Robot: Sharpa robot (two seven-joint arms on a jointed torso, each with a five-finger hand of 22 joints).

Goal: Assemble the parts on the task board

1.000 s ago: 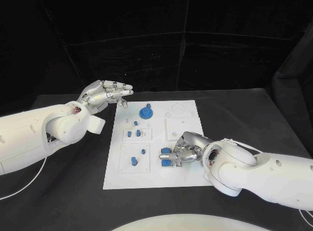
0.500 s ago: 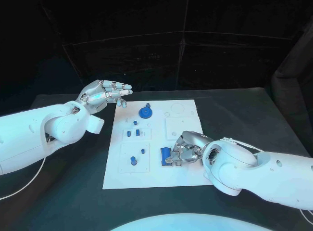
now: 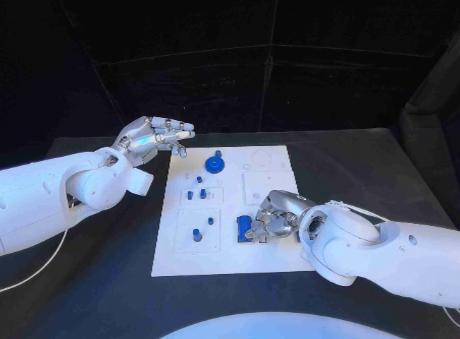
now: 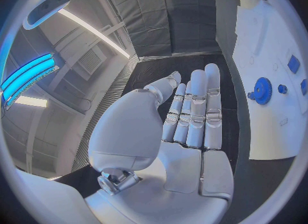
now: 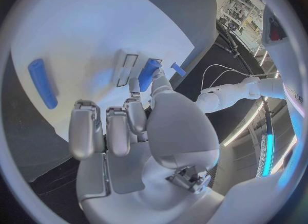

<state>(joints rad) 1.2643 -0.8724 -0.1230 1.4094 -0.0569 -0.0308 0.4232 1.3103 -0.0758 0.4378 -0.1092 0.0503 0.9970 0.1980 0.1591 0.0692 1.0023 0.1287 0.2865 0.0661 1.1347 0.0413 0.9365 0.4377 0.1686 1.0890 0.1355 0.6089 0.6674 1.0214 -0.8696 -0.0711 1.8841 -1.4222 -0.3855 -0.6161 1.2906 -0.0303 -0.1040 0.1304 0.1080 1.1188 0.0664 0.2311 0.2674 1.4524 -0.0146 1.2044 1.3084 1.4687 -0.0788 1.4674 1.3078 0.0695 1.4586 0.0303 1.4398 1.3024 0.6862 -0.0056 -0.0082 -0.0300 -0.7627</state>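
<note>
- Working at the near middle of the task board (image 3: 275,159), the right hand (image 3: 273,220) bends its fingers down onto a blue block part (image 3: 246,229); it seems to press or pinch the piece, though I cannot tell for sure that it holds it.
- In the right wrist view a fingertip (image 5: 134,86) touches that blue part (image 5: 148,73) beside a rectangular recess, and a long blue bar (image 5: 42,82) lies apart on the white plate.
- The left hand (image 3: 153,136) hangs raised just beyond the board's far left corner, fingers close together and holding nothing; the left wrist view shows its palm (image 4: 186,126) bare.
- A blue gear (image 3: 215,165) sits at the far end of the board, and small blue pegs (image 3: 195,195) stand or lie in the middle-left modules.
- Judging by this, the gear looks placed, the block is mid-seating, and several small pieces appear loose, so the assembly seems well short of finished.
</note>
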